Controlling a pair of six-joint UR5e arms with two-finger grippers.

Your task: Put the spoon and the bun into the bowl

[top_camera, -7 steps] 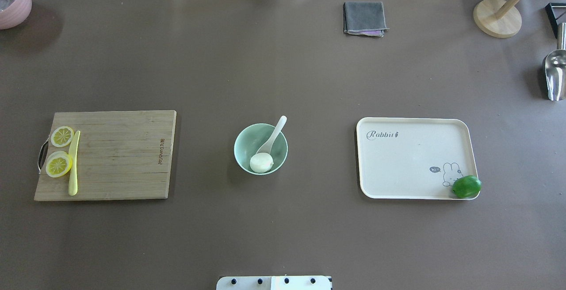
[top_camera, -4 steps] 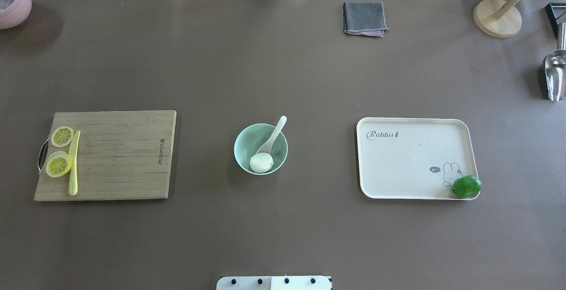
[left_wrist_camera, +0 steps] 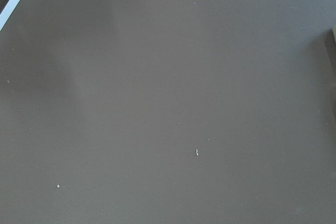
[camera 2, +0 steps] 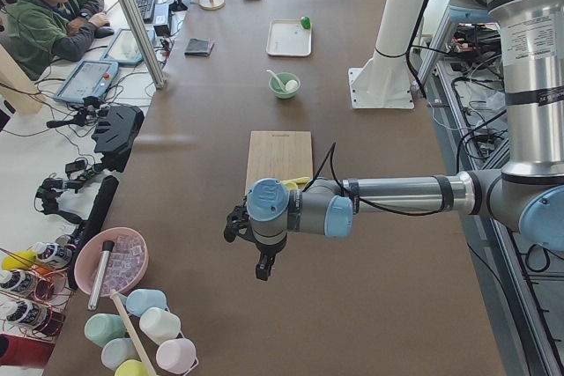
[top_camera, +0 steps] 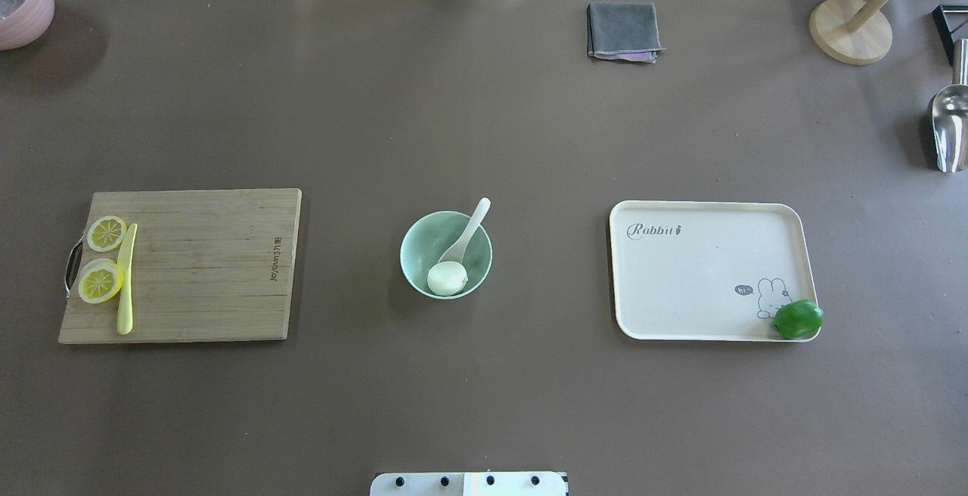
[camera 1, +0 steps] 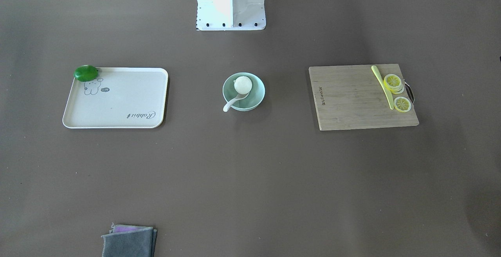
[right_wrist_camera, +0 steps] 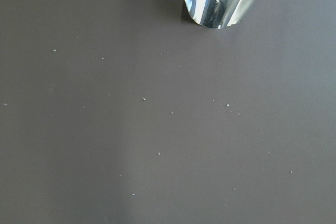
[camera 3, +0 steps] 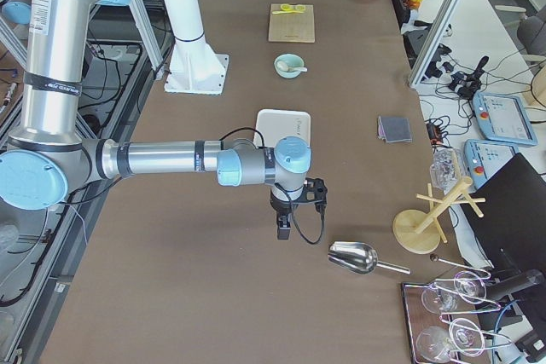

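The mint-green bowl [top_camera: 409, 243] stands at the table's middle. The white bun [top_camera: 447, 278] lies inside it at the near side. The white spoon [top_camera: 473, 224] rests in the bowl, its scoop by the bun and its handle over the far right rim. The front view shows the same bowl [camera 1: 258, 92], bun [camera 1: 242, 85] and spoon [camera 1: 230, 104]. My left gripper [camera 2: 263, 268] shows only in the exterior left view, nearer the camera than the cutting board. My right gripper [camera 3: 283, 229] shows only in the exterior right view, nearer the camera than the tray. I cannot tell whether either is open or shut.
A wooden cutting board [top_camera: 204, 265] with lemon slices [top_camera: 100, 282] and a yellow-green knife [top_camera: 126, 278] lies left of the bowl. A cream tray [top_camera: 703, 269] with a green fruit [top_camera: 798, 319] lies right. A grey cloth [top_camera: 623, 30], wooden stand [top_camera: 850, 30] and metal scoop [top_camera: 949, 129] sit farther back.
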